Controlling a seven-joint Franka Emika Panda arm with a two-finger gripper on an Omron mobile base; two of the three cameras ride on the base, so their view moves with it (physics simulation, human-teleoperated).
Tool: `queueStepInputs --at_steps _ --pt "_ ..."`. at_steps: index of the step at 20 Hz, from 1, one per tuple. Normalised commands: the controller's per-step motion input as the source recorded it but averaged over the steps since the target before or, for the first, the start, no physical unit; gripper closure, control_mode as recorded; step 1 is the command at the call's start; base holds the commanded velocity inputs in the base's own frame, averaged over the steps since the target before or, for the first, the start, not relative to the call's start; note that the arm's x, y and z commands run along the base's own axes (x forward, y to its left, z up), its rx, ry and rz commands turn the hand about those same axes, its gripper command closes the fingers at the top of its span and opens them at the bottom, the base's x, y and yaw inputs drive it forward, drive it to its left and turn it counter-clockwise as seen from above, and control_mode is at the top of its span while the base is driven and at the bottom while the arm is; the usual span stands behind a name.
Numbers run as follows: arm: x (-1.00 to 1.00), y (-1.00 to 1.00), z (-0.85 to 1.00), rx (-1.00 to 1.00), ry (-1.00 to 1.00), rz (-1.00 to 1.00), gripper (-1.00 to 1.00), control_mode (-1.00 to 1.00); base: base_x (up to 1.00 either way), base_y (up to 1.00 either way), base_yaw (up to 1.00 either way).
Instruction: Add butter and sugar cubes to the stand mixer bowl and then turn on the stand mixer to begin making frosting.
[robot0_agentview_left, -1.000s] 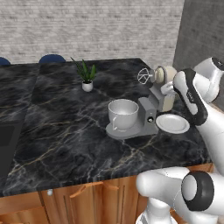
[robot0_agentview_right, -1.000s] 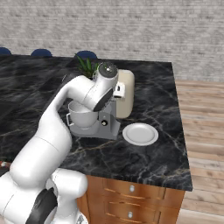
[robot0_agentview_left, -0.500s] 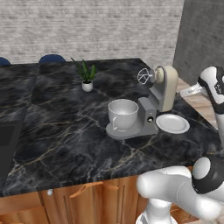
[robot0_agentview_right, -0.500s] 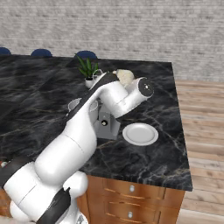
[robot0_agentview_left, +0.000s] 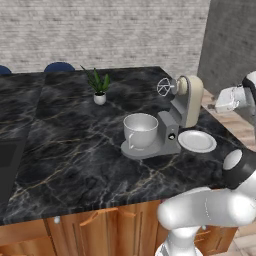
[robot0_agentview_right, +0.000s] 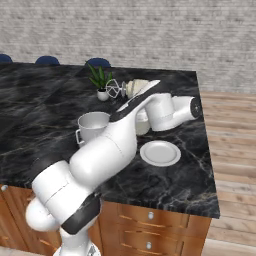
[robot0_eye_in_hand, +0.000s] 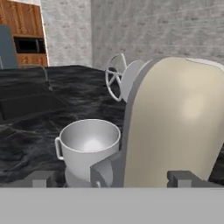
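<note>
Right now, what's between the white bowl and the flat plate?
The stand mixer: its grey column rises between the stand mixer bowl and the plate, seen in the left base view.

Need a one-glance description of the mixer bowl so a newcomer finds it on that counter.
Start at the black marble counter and find the stand mixer with the cream head near its right end. The stand mixer bowl sits on the mixer's grey base, left of the column. It is a deep white cup with a side handle, unlike the flat white plate or the small plant pot.
</note>
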Motion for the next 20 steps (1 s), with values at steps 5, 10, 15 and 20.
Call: queueStepInputs --at_steps 5,10,15,20 --pt "0.44 -0.08 0.00 0.03 -0.03 0.28 -1.00 -1.00 0.00 0.00 0.00" --pt "0.16 -0.37 0.17 0.05 0.00 0.11 -1.00 -1.00 0.00 0.00 0.00" --pt "0.19 -0.24 0.16 0.03 0.00 0.04 -1.00 -1.00 0.00 0.00 0.00" --pt "0.48 0.00 0.00 0.02 -0.01 0.11 -1.00 -1.00 0.00 0.00 0.00"
